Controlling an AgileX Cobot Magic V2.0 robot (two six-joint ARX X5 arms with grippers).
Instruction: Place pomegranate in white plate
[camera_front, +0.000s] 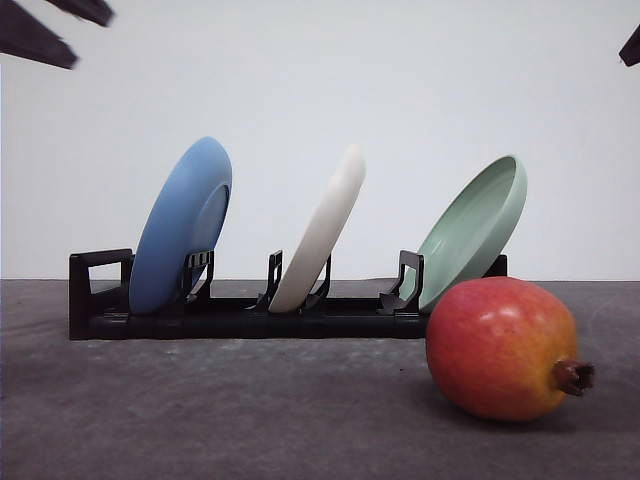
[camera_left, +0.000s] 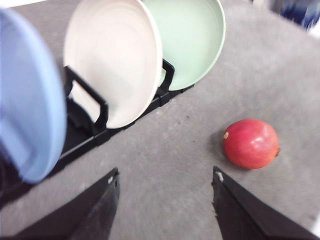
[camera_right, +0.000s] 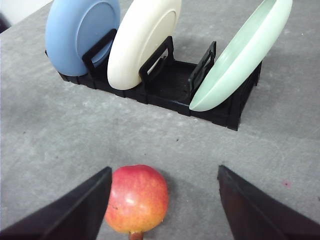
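Pomegranate (camera_front: 498, 348) sits on the grey tabletop (camera_front: 200, 400) at lower right of the front view, stub pointing right, just in front of the rack's right end. Its body covers the bottom edge of the pale green plate (camera_front: 475, 230) there, so can't tell if fruit and rack touch.

White plate (camera_front: 322, 228) stands on edge in the middle slot of the black dish rack (camera_front: 240, 315), leaning right; blue plate (camera_front: 182, 225) in the left slot, green one in the right. Seen edge-on from the front, so the white plate's face is hidden; its lower rim shows between the rack posts.

Left gripper (camera_left: 165, 200): two dark fingers cut off at the frame bottom, spread wide, nothing btwn them but bare tabletop. Left wrist pic is blurry; blue plate smeared at left edge, pomegranate off to centre-right, apart from the fingers.

Right gripper (camera_right: 165, 200): jaws wide apart too, tips in view, finger bases cropped at the bottom. Pomegranate lies on the tabletop well below the fingers, not touching them. Fruit's underside and stub run off the frame bottom.

Dark slivers at the front view's top corners, too cropped to ID.
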